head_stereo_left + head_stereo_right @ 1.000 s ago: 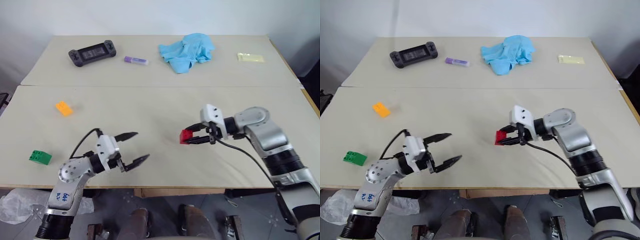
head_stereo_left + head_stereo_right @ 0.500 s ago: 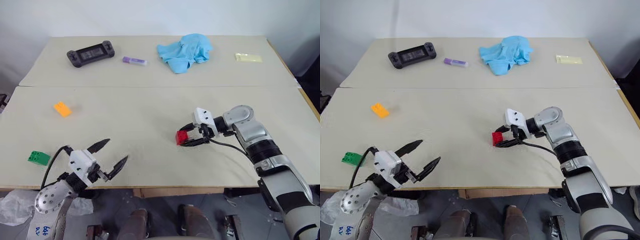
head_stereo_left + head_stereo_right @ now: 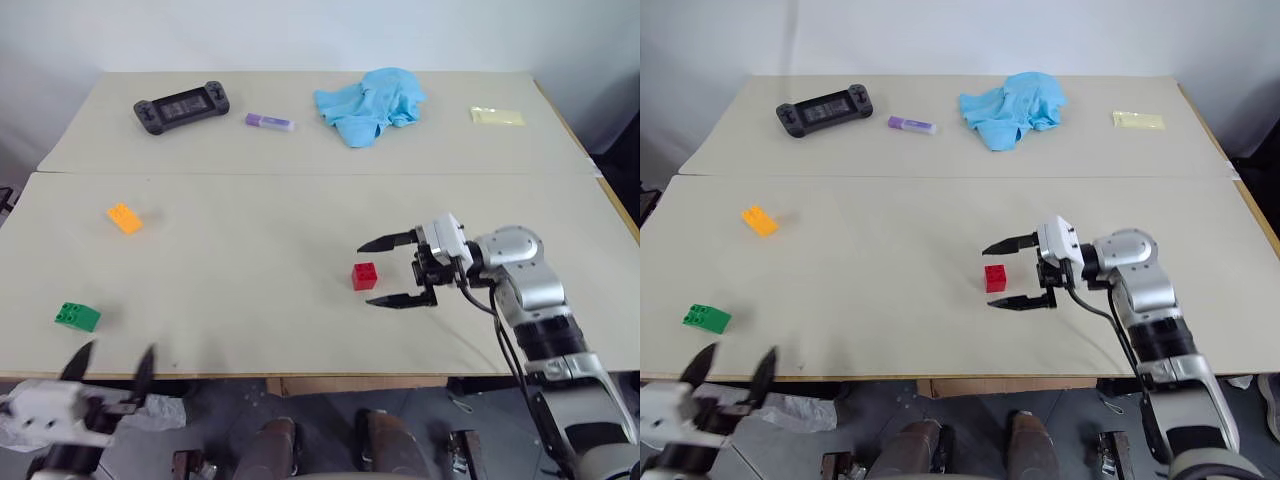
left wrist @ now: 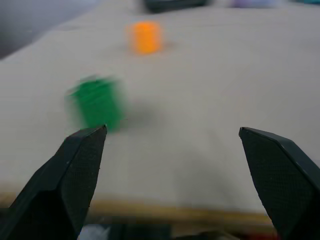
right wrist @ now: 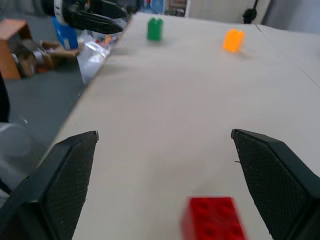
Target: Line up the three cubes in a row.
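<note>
R gripper (image 3: 395, 270) jaws wide apart, red cube (image 3: 364, 276) free on table between tips. Risk: tip clips it, skews row. L gripper (image 3: 732, 365) apart off near edge; green cube (image 3: 77, 317), orange cube (image 3: 125, 217) far left.

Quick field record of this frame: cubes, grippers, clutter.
red cube: on table, between open fingers of right gripper, not gripped
green cube: near front left edge
orange cube: left side, farther back than green
row: not formed
left gripper: open, off front edge, holds nothing
far clutter: game controller, purple tube, blue cloth, yellow packet
</note>
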